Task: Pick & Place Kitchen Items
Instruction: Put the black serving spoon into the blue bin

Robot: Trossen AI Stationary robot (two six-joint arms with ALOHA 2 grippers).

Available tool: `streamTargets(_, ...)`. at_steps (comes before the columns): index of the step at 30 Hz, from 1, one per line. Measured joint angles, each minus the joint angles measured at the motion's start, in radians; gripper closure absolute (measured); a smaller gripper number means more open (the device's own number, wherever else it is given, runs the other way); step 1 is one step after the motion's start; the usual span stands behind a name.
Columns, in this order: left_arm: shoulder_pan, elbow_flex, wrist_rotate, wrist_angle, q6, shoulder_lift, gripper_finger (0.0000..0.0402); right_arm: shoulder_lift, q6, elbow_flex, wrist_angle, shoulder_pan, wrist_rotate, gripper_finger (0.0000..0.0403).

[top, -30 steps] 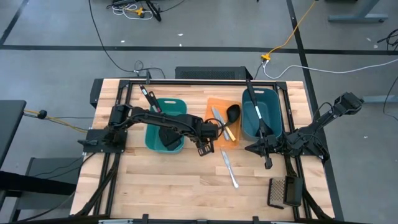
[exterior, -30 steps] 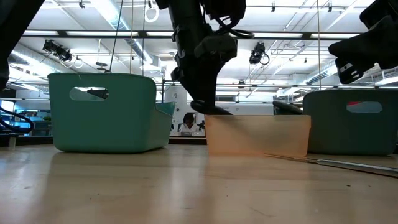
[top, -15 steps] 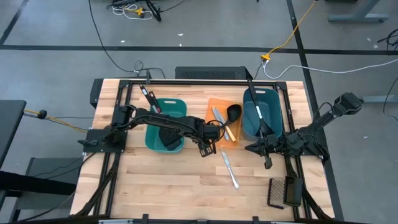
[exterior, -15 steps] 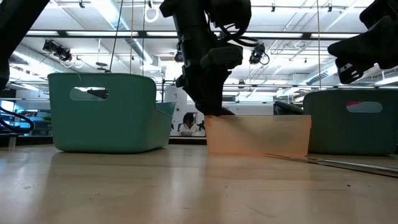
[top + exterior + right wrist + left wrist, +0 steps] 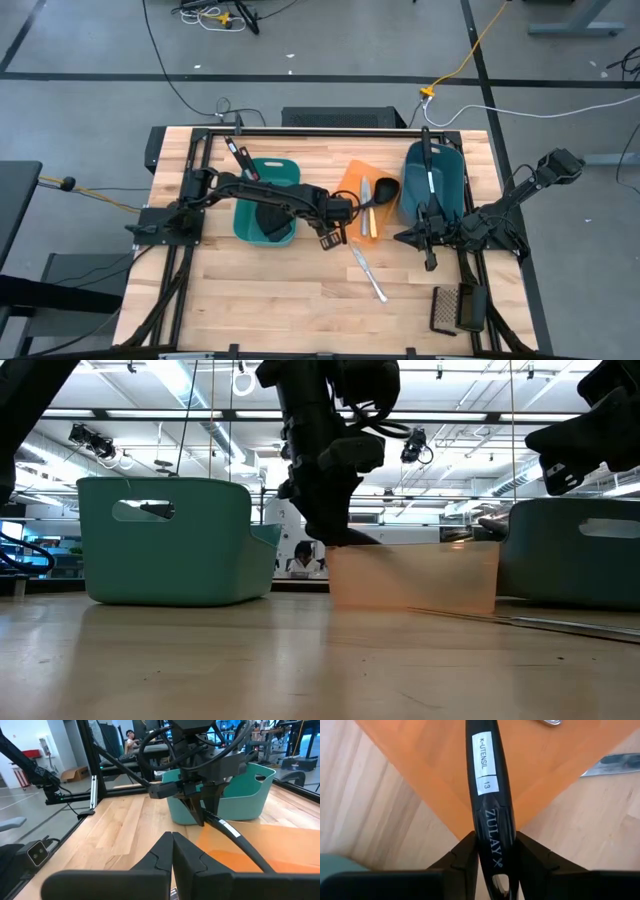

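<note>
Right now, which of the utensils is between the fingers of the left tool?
The black ladle lying over the orange bin: the left tool grips its labelled handle end. The silver knife lies free on the table.

— What do the arms look like?
— Both are dark, jointed, with black cables looping along the left arm [image 5: 270, 197] and right arm [image 5: 520, 195].
— And the fingers?
— Matte black, angular, wedge-shaped; the right arm's fingers [image 5: 170, 852] taper to thin tips.

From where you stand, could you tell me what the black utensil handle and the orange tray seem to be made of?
Black utensil handle: likely glossy moulded plastic, since it shows soft highlights and printed lettering. Orange tray: probably matte plastic, with a flat, even colour and no grain, unlike the wooden table.
</note>
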Motion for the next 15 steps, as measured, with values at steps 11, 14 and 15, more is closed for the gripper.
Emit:
streamTargets(11,0.002,0.039,-0.041,-0.042,-0.006,-0.020,0.0298,0.000,0.000,0.000,0.002,0.000,0.000,0.0394)
streamTargets(14,0.002,0.042,-0.049,-0.041,-0.014,-0.026,0.0298,0.000,0.000,0.000,0.002,0.000,0.000,0.0394)
streamTargets(15,0.002,0.042,-0.049,-0.048,-0.016,-0.026,0.0299,0.000,0.000,0.000,0.002,0.000,0.000,0.0394)
